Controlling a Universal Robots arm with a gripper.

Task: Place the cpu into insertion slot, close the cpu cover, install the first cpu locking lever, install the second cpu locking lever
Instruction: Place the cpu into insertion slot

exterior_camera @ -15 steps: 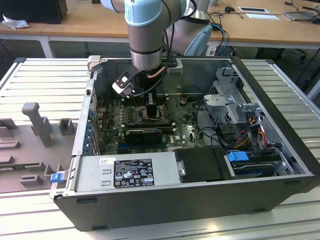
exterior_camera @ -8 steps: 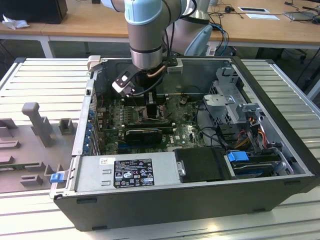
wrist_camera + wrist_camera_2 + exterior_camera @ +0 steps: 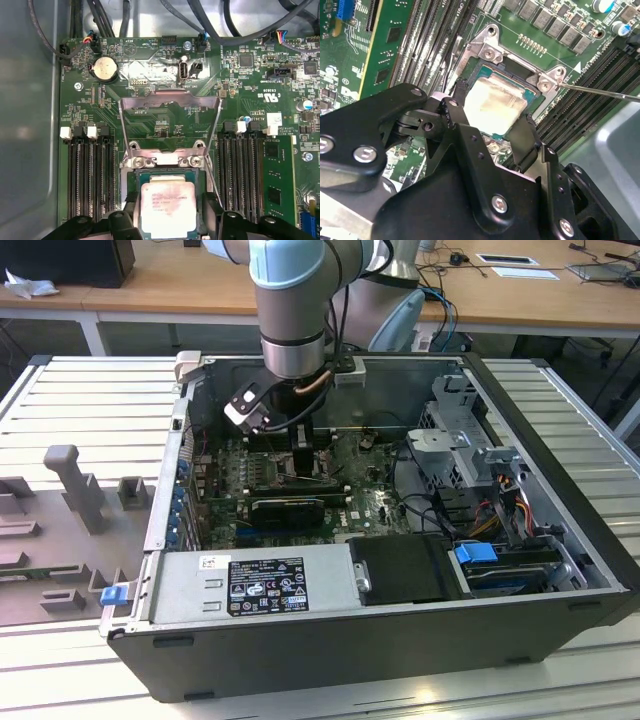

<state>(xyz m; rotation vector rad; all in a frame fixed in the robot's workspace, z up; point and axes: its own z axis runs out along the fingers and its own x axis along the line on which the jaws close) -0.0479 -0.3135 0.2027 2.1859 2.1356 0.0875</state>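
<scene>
Open fingers sit at opposite edges of the cpu [image 3: 495, 102], low in the insertion slot [image 3: 512, 74] at frame centre; cpu cover [image 3: 170, 97] stands raised. Risk: tilt on closing could seat it crooked, damaging the slot.

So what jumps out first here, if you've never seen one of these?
The pale-blue robot arm reaching down into an open computer case, in the exterior view. In both wrist views its black pincer sits right at the silver cpu, which lies in the insertion slot on the green board, with the cpu cover swung open beside it.
</scene>
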